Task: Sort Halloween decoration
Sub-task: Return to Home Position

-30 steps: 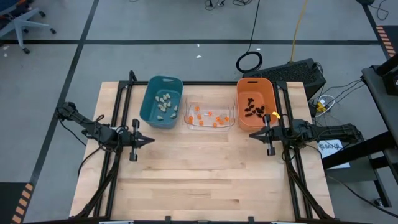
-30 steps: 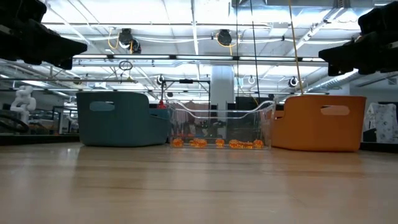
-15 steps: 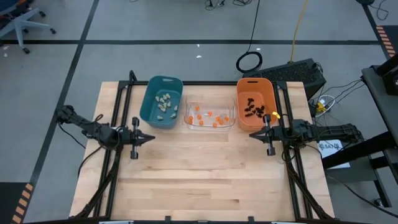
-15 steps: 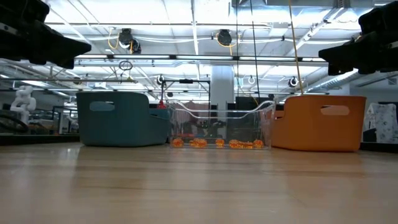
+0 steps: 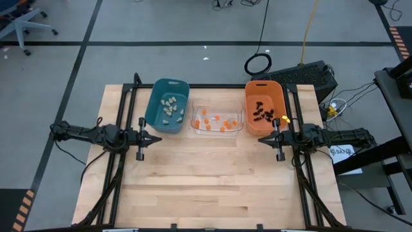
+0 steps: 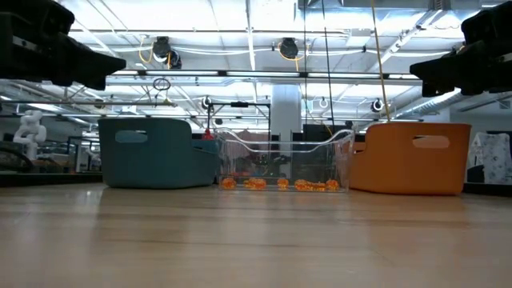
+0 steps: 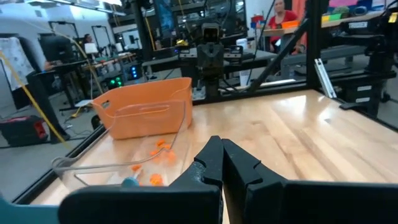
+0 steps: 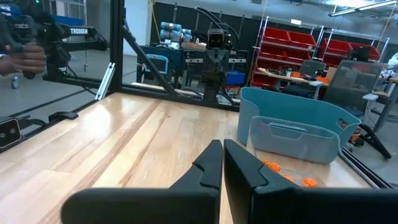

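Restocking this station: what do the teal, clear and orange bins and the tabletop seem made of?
Teal bin and orange bin: likely moulded opaque plastic; smooth walls, recessed handles. Clear bin: transparent plastic, probably; orange trinkets show through. Tabletop: pale wood planks, visible grain.

Observed change, left side only. In the high view the left arm (image 5: pixel 84 132) has swung from a slant to lie level across the table edge: its rear joint has dropped toward 7 o'clock. The left gripper (image 5: pixel 158 137) has risen slightly toward 12 o'clock, its tip pointing to 3 o'clock. In the low view the same gripper (image 6: pixel 116 66) has reached a little further toward 3 o'clock and sits marginally lower.
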{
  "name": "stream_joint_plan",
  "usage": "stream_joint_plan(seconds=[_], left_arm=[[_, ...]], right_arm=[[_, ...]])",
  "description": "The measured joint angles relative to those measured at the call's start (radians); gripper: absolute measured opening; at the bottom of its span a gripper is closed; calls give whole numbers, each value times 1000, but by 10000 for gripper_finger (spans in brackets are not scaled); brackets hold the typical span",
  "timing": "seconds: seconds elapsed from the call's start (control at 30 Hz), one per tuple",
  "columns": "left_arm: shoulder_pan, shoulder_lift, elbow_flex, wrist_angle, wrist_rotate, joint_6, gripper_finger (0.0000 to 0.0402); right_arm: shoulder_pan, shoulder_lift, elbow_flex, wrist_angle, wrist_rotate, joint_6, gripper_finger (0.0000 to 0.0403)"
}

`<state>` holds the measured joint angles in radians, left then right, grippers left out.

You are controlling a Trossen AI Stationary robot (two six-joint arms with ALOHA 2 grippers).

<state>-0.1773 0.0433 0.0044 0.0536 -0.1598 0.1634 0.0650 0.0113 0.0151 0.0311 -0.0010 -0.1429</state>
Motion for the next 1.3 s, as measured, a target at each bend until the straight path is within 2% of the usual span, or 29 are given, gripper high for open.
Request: stream_joint_plan(seconds=[0.37,0.57,0.9,1.0,1.3], left_arm=[[195,0,0,-37,153,-48,0],[241,0,0,-40,177,-53,0],[237,3,0,-40,188,-53,0],[221,3,0,-40,216,-53,0],[175,3,0,-38,213,-53,0]], right_arm=[[0,0,0,1,0,0,0],[0,0,0,1,0,0,0],[0,0,0,2,0,0,0],[0,0,0,2,0,0,0],[0,0,0,2,0,0,0]])
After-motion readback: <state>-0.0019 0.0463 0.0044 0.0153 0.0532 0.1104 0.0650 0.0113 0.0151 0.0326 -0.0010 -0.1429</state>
